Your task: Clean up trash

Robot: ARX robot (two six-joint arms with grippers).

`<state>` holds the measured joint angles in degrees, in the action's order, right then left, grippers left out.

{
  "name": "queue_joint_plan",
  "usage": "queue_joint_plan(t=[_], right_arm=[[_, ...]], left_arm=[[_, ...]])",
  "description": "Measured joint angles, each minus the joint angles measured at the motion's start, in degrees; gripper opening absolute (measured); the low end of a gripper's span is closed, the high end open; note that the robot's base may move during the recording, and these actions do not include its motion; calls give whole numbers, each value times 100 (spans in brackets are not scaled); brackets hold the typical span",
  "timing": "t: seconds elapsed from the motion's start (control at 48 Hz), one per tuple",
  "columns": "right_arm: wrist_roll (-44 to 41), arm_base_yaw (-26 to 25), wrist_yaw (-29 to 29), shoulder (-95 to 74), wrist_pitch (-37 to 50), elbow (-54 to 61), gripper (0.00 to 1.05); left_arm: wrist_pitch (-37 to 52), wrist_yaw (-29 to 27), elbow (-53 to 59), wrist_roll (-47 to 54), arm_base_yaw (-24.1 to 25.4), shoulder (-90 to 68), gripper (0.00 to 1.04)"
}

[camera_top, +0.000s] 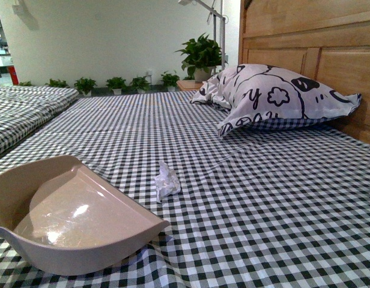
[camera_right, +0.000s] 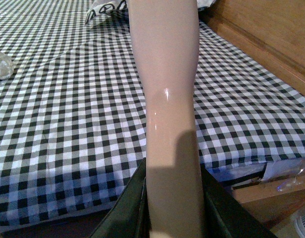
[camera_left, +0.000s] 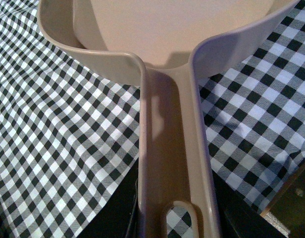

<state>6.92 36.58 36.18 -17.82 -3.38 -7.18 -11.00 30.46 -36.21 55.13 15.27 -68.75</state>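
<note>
front view: the trash wad (camera_top: 166, 181) lies on the checked sheet (camera_top: 263, 198), near the dustpan (camera_top: 83, 255) lip. left wrist view: the left pincer (camera_left: 175, 220) clamps the dustpan's handle, with the pan spread ahead of it. right wrist view: the right pincer (camera_right: 173, 208) grips a pink handle (camera_right: 167, 74); the wad lies well ahead, off to one side.
</note>
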Motion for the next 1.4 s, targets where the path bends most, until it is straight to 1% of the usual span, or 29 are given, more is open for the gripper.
queue_joint_plan(t=[0.188, 0.584, 0.667, 0.73, 0.792, 0.876, 0.959, 1.001, 1.063, 1.168, 1.23, 1.397], right_arm=[[42, 0, -2, 0, -11, 11, 20], [87, -22, -35, -9, -52, 11, 20], [101, -109, -120, 17, -184, 9, 20], [109, -275, -243, 52, -315, 4, 20], [92, -570, -590, -166, -96, -63, 20], [7, -1038, -1108, -922, 590, -350, 20], [-66, -1292, -1541, -1950, 1327, -848, 20], [-94, -1305, -1705, -2511, 1650, -1154, 20], [-153, -1292, -1838, -3067, 1915, -1478, 20], [-275, -1134, -2055, -4518, 2380, -2391, 20], [-343, -1049, -2111, -5364, 2400, -2920, 20], [-518, -901, -2234, -6793, 2363, -4011, 20]], left_arm=[[245, -50, 164, 37, -118, -87, 27], [192, -85, 282, 122, -205, -98, 27], [192, -85, 282, 122, -205, -98, 27], [192, -85, 282, 122, -205, -98, 27], [192, -85, 282, 125, -205, -98, 27], [192, -85, 282, 125, -210, -98, 27], [192, -85, 282, 125, -210, -98, 27], [192, -87, 282, 125, -210, -98, 27], [192, -85, 282, 125, -210, -98, 27], [192, -85, 282, 125, -210, -98, 27], [192, -85, 282, 125, -210, -98, 27], [192, -85, 282, 127, -210, -98, 27]])
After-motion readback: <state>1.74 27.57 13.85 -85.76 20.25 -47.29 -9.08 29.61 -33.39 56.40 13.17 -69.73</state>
